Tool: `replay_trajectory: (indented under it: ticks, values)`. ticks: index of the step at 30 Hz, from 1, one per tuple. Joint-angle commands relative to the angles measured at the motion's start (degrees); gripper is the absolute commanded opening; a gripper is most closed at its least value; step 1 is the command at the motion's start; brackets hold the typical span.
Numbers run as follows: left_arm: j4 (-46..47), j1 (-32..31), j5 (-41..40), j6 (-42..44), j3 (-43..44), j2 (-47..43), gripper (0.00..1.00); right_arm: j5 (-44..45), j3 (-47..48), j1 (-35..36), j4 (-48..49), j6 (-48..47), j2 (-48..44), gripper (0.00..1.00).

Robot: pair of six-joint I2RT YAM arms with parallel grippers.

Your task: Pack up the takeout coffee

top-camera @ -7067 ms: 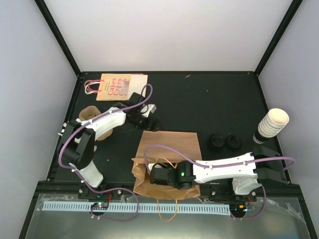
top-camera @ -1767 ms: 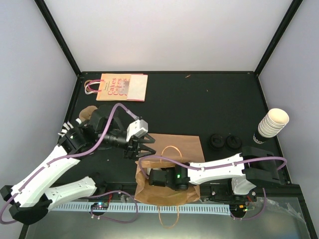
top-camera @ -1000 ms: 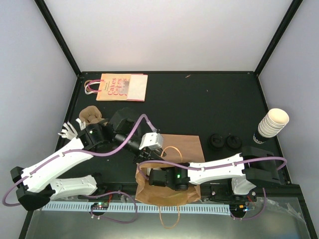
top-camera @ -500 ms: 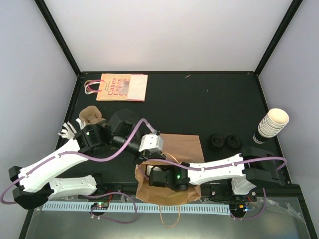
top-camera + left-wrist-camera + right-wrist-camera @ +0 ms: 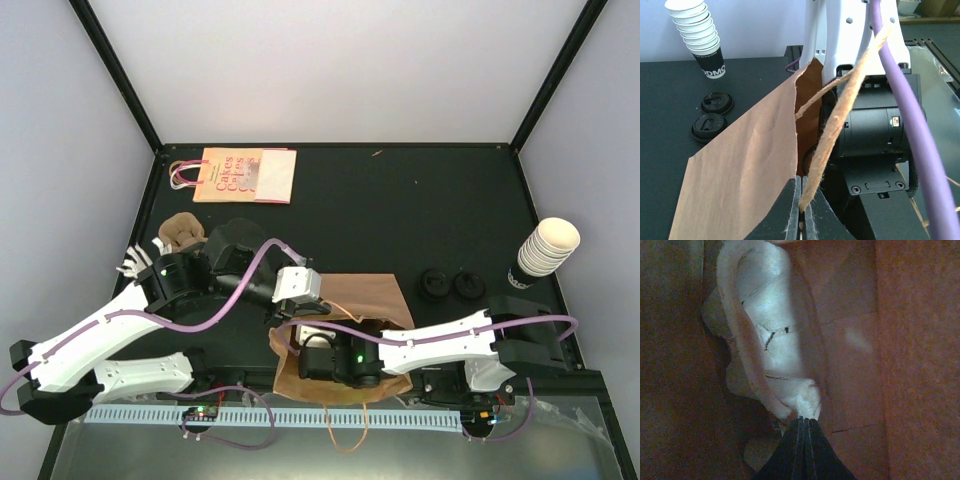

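Observation:
The takeout coffee is out of view. A brown paper bag [image 5: 365, 295] lies near the table's front edge with its mouth toward that edge. My left gripper [image 5: 801, 200] is shut on the bag's twine handle [image 5: 840, 112], which runs up and away from the fingertips beside the bag's raised lip [image 5: 747, 165]. In the top view the left gripper [image 5: 303, 310] sits at the bag's left end. My right gripper [image 5: 804, 422] is deep inside the bag, shut on the corner of a pale moulded pulp tray [image 5: 775, 350]. Only the right arm's fingers are hidden from above.
A stack of lidless cream cups [image 5: 548, 248] stands at the right edge, with two black lids [image 5: 436, 285] [image 5: 468, 286] lying left of it. A printed paper bag [image 5: 235, 175] lies flat at the back left. Brown pulp trays [image 5: 185, 230] sit behind the left arm.
My left gripper has swung onto the bag's handle and shut on it. The bag's mouth has shifted slightly and its near handle now hangs further right. The right arm has stayed inside the bag.

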Motion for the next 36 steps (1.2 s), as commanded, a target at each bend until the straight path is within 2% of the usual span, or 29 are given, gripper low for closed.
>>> replay_trajectory:
  ticks: [1, 8, 15, 19, 30, 36]
  values:
    - [2.7, -0.5, 0.4, 1.3, -0.6, -1.2, 0.02, -2.3, 1.3, 0.5, 0.7, -0.7, -2.9, 0.01]
    - [4.0, -0.9, 0.4, 1.0, -2.0, -1.8, 0.01, -13.1, 1.5, 0.5, 0.2, -0.4, -2.9, 0.02]
    - [6.7, -1.5, -5.4, 1.0, -2.3, -3.4, 0.02, -7.2, 2.8, 3.8, -1.0, 1.4, 0.4, 0.01]
    - [8.5, -1.6, -10.2, 2.4, -1.7, -5.0, 0.02, -7.9, 3.3, 5.2, -0.7, 2.2, 2.3, 0.01]
    - [12.6, -2.3, -10.4, 3.3, -4.7, -9.0, 0.01, -10.8, 3.0, 5.8, 0.2, 4.0, 8.4, 0.01]
    - [12.2, -2.7, -10.7, 3.2, -5.3, -9.6, 0.02, -10.7, 1.8, 5.8, 2.1, 3.6, 6.8, 0.01]
